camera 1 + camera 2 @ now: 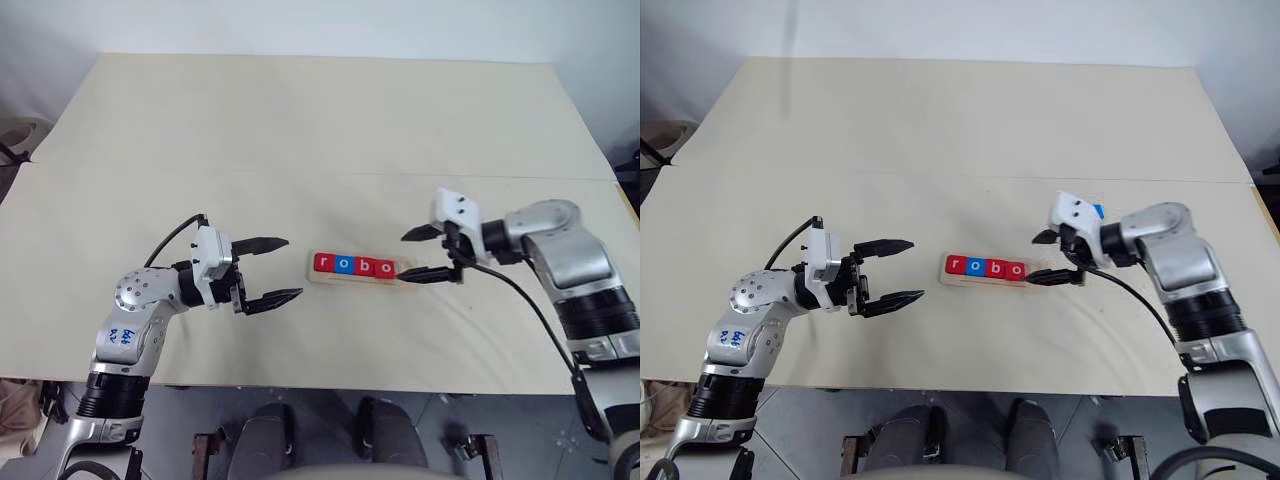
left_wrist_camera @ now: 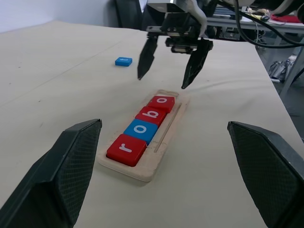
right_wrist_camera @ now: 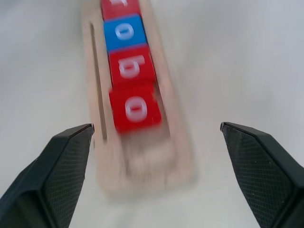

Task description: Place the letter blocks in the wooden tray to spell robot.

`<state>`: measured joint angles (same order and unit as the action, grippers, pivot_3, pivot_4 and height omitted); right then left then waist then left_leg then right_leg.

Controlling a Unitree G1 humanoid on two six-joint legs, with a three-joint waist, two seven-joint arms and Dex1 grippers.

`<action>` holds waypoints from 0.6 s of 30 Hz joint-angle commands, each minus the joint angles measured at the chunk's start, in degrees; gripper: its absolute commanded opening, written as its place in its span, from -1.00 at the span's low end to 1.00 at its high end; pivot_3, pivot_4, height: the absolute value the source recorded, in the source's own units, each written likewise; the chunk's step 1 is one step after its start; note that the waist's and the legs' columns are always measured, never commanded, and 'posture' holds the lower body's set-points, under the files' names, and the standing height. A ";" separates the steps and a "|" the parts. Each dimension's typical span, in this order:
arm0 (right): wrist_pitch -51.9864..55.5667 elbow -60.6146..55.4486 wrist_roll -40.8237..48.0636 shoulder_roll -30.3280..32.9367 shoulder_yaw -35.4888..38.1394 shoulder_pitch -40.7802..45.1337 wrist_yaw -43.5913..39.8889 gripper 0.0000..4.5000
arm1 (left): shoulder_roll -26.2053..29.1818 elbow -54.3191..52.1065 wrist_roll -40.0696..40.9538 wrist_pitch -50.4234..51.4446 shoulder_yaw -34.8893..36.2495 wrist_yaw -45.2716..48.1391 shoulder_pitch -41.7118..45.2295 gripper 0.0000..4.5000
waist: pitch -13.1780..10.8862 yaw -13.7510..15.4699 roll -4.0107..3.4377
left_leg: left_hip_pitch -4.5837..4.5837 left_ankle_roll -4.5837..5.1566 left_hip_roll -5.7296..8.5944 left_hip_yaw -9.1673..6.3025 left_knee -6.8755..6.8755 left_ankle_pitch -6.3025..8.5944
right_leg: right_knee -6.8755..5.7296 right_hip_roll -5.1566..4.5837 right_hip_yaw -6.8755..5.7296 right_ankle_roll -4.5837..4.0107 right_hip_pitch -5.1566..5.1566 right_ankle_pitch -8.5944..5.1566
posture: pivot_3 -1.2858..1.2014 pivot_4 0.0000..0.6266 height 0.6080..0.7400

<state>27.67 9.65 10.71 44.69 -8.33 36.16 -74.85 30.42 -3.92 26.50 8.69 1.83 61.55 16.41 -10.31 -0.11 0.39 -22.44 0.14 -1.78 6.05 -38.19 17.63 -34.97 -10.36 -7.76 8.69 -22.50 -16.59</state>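
A: How many blocks are in now?

B: Four. The tray (image 1: 357, 277) sits in the middle of the table (image 1: 300, 130), between my two grippers. It reads r, o, b, o from left to right. The red o (image 3: 136, 108) is the last one in, and the slot past it at the tray's right end is bare.

A: What is your right gripper doing?

B: My right gripper (image 1: 424, 252) is just at the right end of the tray. Its fingers are wide apart and hold nothing. My left gripper (image 1: 268, 270) waits to the left of the tray, also wide and holding nothing.

A: So what is left?

B: I think the t. A small blue block (image 2: 123, 61) lies flat on the table on the far side of the tray, a bit to the right. I cannot read its letter from here.

A: How do you do that well?

B: I should lift my right gripper clear first, so I do not bump the row. Then come down over the blue block, pinch its two flat sides, and check the letter faces the same way as the rest before it goes in the bare slot
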 commanded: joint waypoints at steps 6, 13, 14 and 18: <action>3.40 -10.90 4.66 0.90 2.15 -5.26 0.67 -0.20 | 0.19 0.33 0.74 -0.44 0.15 1.56 1.82 1.00 | 0.00 -0.08 0.00 | 0.03 0.00 -0.02 0.01 0.01 0.00 | -0.01 0.01 0.03 0.00 -0.01 0.00 | 0.03 -0.52 1.00; 2.79 -10.29 2.99 -1.48 -1.81 -4.80 2.06 -0.99 | -0.14 0.66 0.67 -0.26 -0.16 1.88 2.42 1.00 | 0.00 -0.02 0.00 | 0.02 0.00 0.00 0.00 -0.01 0.00 | 0.00 0.01 0.02 0.00 0.00 0.00 | 0.03 -0.52 1.00; 2.75 -9.56 2.72 -1.92 -2.33 -4.25 2.40 -0.99 | -0.18 0.69 0.65 -0.29 -0.21 1.94 2.43 1.00 | 0.00 -0.03 0.00 | 0.03 0.00 0.00 0.00 -0.01 0.00 | 0.00 0.01 0.02 0.00 0.01 0.00 | 0.03 -0.52 1.00; 2.45 -7.36 1.47 -3.41 -3.95 -2.37 3.58 -0.99 | -0.33 0.86 0.62 -0.53 -0.12 1.76 2.49 1.00 | 0.00 -0.08 0.00 | 0.03 0.00 0.00 0.00 -0.01 0.00 | -0.01 0.01 0.02 0.00 0.00 0.00 | 0.03 -0.52 1.00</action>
<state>31.12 2.38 12.47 41.77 -12.62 32.54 -71.83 30.12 -1.89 26.55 8.69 1.20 63.35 18.29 -10.31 -0.18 0.39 -22.41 0.14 -1.79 6.05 -38.21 17.63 -34.98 -10.35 -7.74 8.69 -22.50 -16.59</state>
